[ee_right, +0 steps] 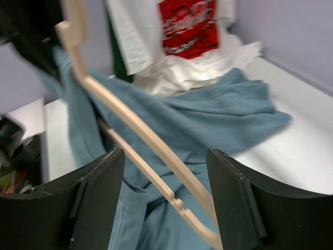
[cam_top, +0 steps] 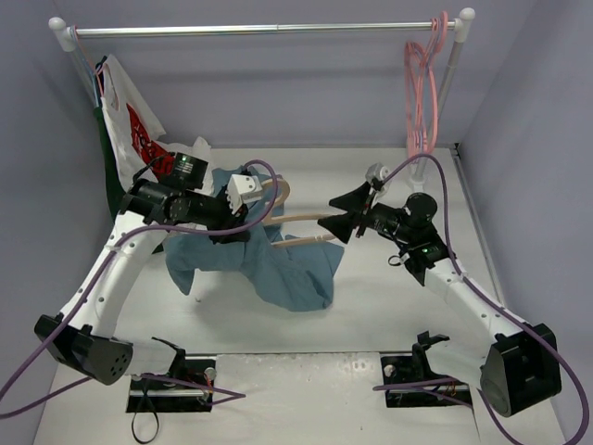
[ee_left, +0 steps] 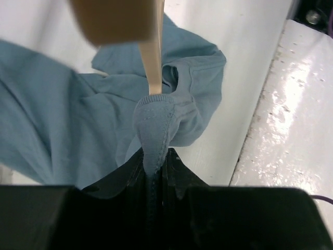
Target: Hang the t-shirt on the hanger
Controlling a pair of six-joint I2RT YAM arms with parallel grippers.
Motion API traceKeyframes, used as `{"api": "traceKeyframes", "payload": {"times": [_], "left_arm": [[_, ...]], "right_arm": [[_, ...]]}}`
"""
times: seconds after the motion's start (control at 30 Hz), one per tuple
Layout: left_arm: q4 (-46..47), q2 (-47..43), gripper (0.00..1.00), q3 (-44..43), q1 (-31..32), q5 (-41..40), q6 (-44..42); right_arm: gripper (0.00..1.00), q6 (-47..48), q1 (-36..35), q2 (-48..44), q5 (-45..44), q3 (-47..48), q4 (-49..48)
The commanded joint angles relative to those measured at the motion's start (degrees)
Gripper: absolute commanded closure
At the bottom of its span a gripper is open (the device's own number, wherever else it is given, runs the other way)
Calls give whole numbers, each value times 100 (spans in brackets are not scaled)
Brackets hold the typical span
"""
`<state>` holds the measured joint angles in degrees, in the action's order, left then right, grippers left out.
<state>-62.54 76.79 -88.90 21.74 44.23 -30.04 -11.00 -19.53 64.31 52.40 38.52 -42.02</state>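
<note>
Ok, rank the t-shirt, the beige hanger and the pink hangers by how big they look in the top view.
1. t-shirt, clearly largest.
2-3. pink hangers and hanger: no ranking; the hanger is partly inside the t-shirt, the pink ones hang farther off, edge-on.

My left arm and right arm look alike: a white curved link behind black motor housings, ending in a black base shell. A purple cable trails back from each claw. Just behind the left claw sits a white camera block. The right claw has broad, black, triangular fingers. A green light glows behind each claw.
</note>
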Motion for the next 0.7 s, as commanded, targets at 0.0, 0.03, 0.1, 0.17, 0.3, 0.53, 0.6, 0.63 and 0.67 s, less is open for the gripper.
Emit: {"api": "traceKeyframes", "payload": {"times": [0.0,0.03,0.1,0.17,0.3,0.53,0.6,0.63,0.67], "left_arm": [[796,-446,100,22,-47,-440,428],[849,-516,100,92,-47,-511,464],[919,-578,100,154,-47,-582,543],[1146,-718,100,373,-47,-661,657],[1622,-1078,100,874,-47,-767,973],[2272,-1754,100,1612,-38,-986,1589],[2492,-1904,100,1945,-38,-1144,1825],[2545,-2062,100,2043,-38,-1179,1879],[2685,-2124,100,2157,-38,-1223,1966]], "right_arm": [[35,274,19,-270,-1256,698,684],[34,274,19,-296,-1537,796,860],[34,161,19,-393,-2075,981,1291],[36,-49,2,-446,-2295,1148,1660],[43,-200,-235,-481,-2261,1132,2294],[57,-841,-1219,-596,-3120,305,2549],[63,-1096,-1535,-534,-3393,156,2567],[64,-1419,-1632,-525,-3595,103,2541],[64,-1570,-1720,-499,-3736,59,2515]]}}
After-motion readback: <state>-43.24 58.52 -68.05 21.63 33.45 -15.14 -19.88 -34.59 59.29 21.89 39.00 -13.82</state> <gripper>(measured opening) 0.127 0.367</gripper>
